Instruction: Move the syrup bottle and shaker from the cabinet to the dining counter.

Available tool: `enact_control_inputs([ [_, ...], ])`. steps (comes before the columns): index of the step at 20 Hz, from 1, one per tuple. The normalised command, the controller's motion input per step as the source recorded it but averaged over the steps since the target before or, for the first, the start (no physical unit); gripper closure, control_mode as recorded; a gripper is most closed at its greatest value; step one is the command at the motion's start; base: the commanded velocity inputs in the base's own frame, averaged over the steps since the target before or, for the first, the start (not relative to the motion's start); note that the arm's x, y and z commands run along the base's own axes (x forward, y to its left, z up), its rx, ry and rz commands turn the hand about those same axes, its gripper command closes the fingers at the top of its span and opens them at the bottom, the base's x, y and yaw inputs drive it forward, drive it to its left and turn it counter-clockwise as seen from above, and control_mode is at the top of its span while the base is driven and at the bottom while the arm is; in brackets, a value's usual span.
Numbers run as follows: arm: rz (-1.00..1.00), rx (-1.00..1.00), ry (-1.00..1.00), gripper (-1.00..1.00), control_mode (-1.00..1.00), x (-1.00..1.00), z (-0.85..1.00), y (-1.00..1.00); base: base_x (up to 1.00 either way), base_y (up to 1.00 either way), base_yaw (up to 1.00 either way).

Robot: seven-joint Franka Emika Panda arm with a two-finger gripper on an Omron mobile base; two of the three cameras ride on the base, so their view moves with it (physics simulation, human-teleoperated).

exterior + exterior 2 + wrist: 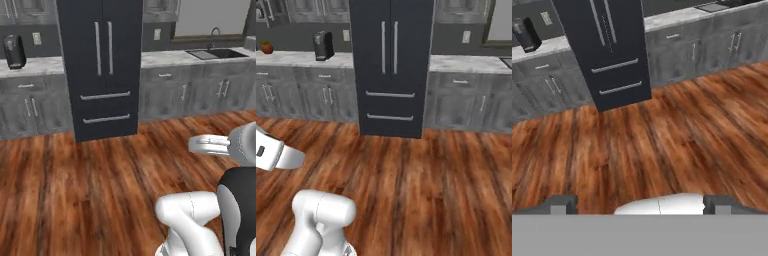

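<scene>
My gripper [640, 204] is open, its two dark fingertips [562, 204] spread wide with nothing between them, above bare wooden floor. One of the syrup bottle and the shaker shows in the open wall cabinet at the top left edge of the right base view; the dining counter is out of view. Grey wall cabinets [311, 9] with panelled doors run along the top of the wall, their doors shut except at the far left, where the cabinet of the task stands open. My white arm [190, 215] rises folded at the bottom of the base views.
A tall dark fridge [102, 65] with silver bar handles stands straight ahead across the wooden floor [75, 180]. Grey base cabinets under a marble worktop [35, 64] flank it. A black coffee machine [15, 51] stands left; a sink [217, 52] lies far right.
</scene>
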Motion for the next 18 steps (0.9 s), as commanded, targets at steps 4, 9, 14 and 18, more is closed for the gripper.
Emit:
enact_control_inputs([
  [4,0.00,0.00,0.00,-1.00,1.00,0.00,0.00,0.00,0.02,0.54,0.88],
  [9,0.00,0.00,0.00,-1.00,1.00,0.00,0.00,0.00,0.37,0.41,0.81],
  [14,0.00,0.00,0.00,-1.00,1.00,0.00,0.00,0.00,0.84,0.03,0.31],
  [18,0.00,0.00,0.00,-1.00,1.00,0.00,0.00,0.00,0.69,-0.08,0.13],
])
